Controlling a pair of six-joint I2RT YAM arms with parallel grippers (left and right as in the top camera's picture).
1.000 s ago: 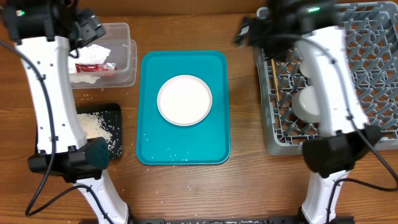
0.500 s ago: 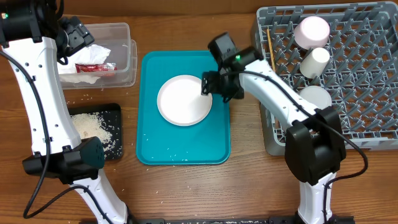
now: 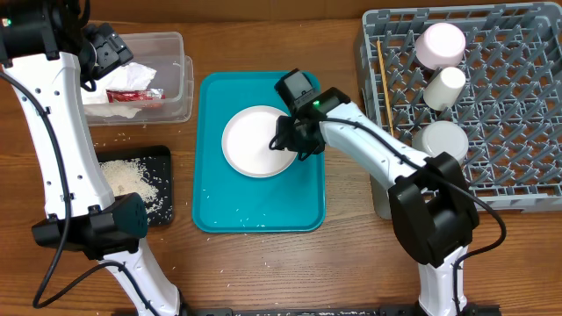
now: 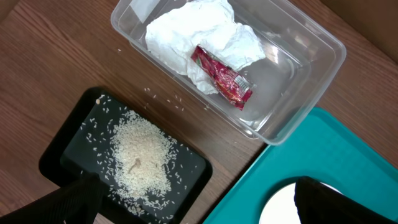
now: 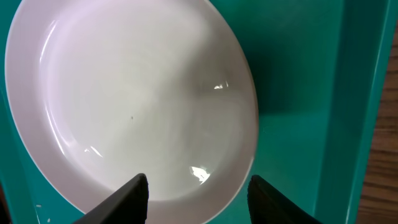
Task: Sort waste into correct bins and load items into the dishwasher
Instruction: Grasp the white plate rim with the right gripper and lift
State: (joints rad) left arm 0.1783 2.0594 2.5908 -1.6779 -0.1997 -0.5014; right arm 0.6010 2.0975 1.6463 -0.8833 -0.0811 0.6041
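Loading looks nearly done: the large square grey plastic dish rack (image 3: 518, 132) carries white crockery (image 3: 442, 140) and wooden chopsticks (image 3: 382, 75). On the teal tray (image 3: 255, 206) we find only the large round white plate (image 3: 255, 140) remaining. Our right hand (image 5: 198, 182) stands half-open astride its rim, the tray's raised lip close beside. Our left hand (image 4: 196, 183) hangs wide above the clear plastic tub (image 3: 180, 88) and rice-strewn black tray (image 4: 68, 155). Grains (image 3: 114, 140) dot the tabletop (image 3: 351, 272).

The right tool (image 5: 198, 198), tips apart, straddles the rim of the white plate (image 5: 124, 93) on the teal tray (image 5: 305, 93).
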